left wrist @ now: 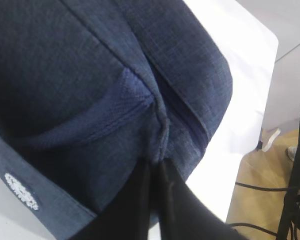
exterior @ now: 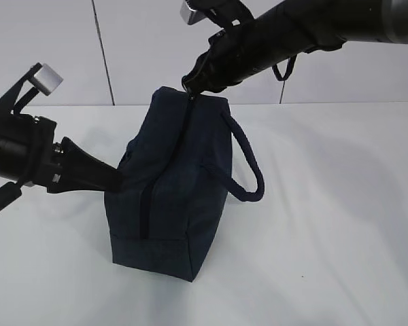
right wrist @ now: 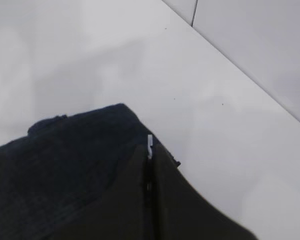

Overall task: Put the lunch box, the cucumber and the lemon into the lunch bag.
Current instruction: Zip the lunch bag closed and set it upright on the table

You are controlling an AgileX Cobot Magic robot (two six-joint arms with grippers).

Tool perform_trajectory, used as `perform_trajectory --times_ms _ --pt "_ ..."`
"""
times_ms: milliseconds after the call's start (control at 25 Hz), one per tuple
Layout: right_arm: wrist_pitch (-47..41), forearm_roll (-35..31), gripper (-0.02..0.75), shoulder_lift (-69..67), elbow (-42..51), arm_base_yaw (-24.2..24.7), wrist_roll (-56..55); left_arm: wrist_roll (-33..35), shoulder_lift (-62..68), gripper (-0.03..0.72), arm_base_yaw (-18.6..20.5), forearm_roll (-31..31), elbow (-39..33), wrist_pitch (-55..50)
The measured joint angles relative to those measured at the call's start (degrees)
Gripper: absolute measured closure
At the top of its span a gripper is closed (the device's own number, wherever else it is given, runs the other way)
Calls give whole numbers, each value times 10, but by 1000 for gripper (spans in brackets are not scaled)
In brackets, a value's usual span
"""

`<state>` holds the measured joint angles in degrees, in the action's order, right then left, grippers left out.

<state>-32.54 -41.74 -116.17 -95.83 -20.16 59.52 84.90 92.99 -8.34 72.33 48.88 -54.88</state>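
**White table, bag standing upright, both claws clenched on it**

White tabletop and pale wall panels are framing this one. The right claw [exterior: 190,87] is sitting clenched at the bag's [exterior: 164,204] top corner, pinching the silver zipper pull [right wrist: 149,146]. The left claw [exterior: 112,180] is clamped shut too, biting a fold of fabric high on the bag's left side.

Bag is resting near the middle of the table, upright on its base, its long axis running front to back, zipper line [exterior: 183,146] climbing toward the right claw. One handle [exterior: 248,166] is looping out to the right.

Box, cucumber and lemon are not showing anywhere.

Risk from here: the pull is tiny, so it could be slipping free mid-tug. If the left pinch gives, the bag is probably lifting or toppling rather than the zipper running.
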Motion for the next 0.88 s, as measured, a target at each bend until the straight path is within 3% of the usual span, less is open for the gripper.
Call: perform_trajectory --times_ms 240,560,880 --pt "-8 -74 730 -9 -18 25 29 -17 0 694 7 -21 0 0" --pt "-105 -214 730 -52 -59 69 78 -23 0 694 38 -28 0 -6" --pt "-166 -342 730 -103 -66 105 95 -32 0 694 46 -38 1 10"
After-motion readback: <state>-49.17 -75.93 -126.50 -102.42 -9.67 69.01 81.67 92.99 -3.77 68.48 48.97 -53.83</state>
